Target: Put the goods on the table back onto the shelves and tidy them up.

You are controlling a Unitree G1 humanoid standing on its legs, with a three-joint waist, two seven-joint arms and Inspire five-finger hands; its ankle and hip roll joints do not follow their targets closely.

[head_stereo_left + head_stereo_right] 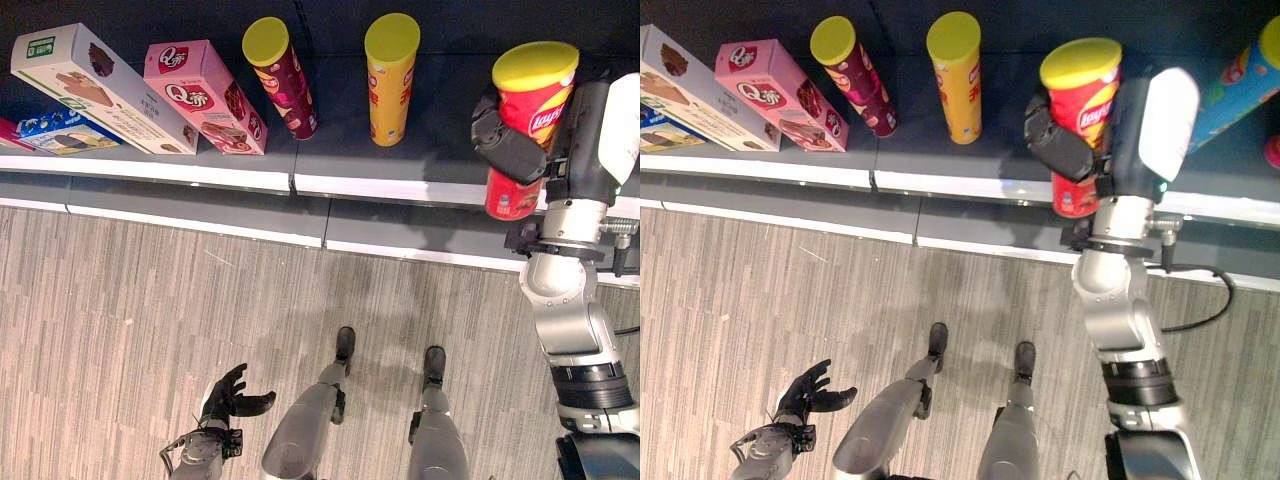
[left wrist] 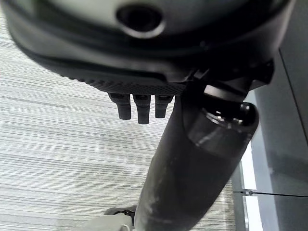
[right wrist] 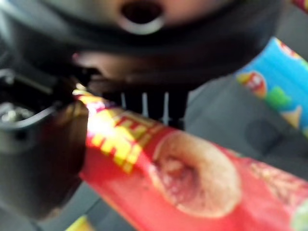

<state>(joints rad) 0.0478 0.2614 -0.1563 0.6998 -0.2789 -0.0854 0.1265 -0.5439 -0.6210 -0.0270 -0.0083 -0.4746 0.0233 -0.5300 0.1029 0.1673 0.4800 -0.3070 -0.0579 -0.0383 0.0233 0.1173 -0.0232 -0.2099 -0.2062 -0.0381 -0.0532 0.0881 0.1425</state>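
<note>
My right hand [image 1: 510, 140] is shut on a red chip can with a yellow lid [image 1: 528, 110], holding it upright over the dark shelf [image 1: 430, 160] at the right. The red can [image 3: 192, 183] runs across the right wrist view, with my right hand's fingers [image 3: 144, 103] curled round it. On the shelf stand a yellow can [image 1: 390, 80] and a maroon can [image 1: 282, 78], then a pink box [image 1: 205, 95] and a white box [image 1: 95, 88] further left. My left hand [image 1: 228, 398] hangs low over the floor, fingers relaxed and holding nothing.
A blue can [image 1: 1240, 85] lies at the shelf's far right, just beyond the red can. A small blue packet [image 1: 60, 132] sits at the far left under the white box. A lower shelf ledge [image 1: 300, 215] with white edging runs in front. Striped grey floor [image 1: 150, 310] lies below.
</note>
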